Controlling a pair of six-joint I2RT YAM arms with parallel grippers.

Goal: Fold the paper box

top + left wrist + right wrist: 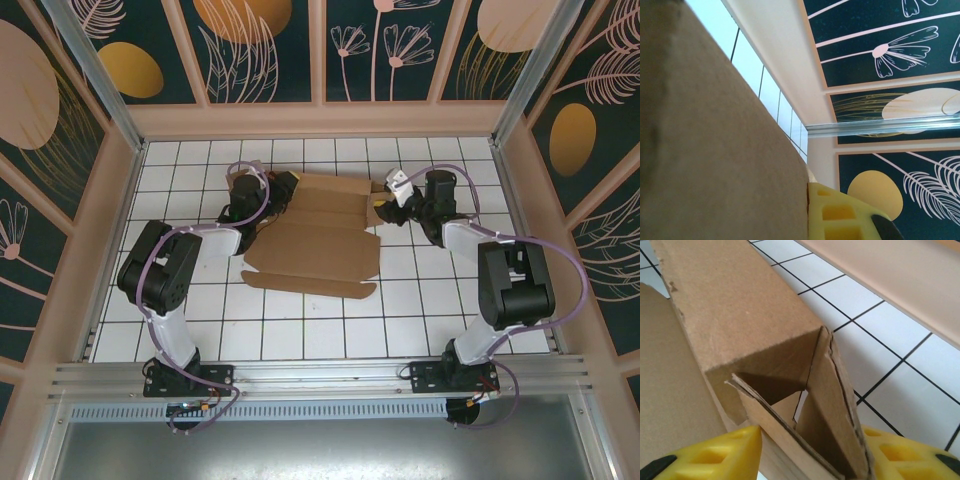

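Folding of the side walls is the step in hand, as judged from the lie of the sheet. Item: the paper box (315, 240), a plain brown die-cut cardboard sheet, matt and fibrous, with slightly ragged cut edges. It lies on the far middle of the white-tiled table (300, 320) between the two arms, its main panels flat and a long near flap spread toward the bases. Left tool (280, 185): set at the sheet's far left corner. In the left wrist view one yellow, ribbed finger (840, 217) lies against the edge of a raised cardboard panel (705, 150); the other finger is hidden, but the tool is clamped on the cardboard. Right tool (388, 203): at the sheet's right edge. In the right wrist view its yellow fingers (715, 455) stand on either side of a side wall (740, 305) rolled up into a hollow, triangular section, layers showing at the open end, and it is not yet gripping that end. Next move, by estimate: press the doubled wall down until its tabs seat in the floor slots, keeping the creases square, since the stiff board looks likely to spring open if let go early. Tiles (900, 355): glossy, dark-grouted.
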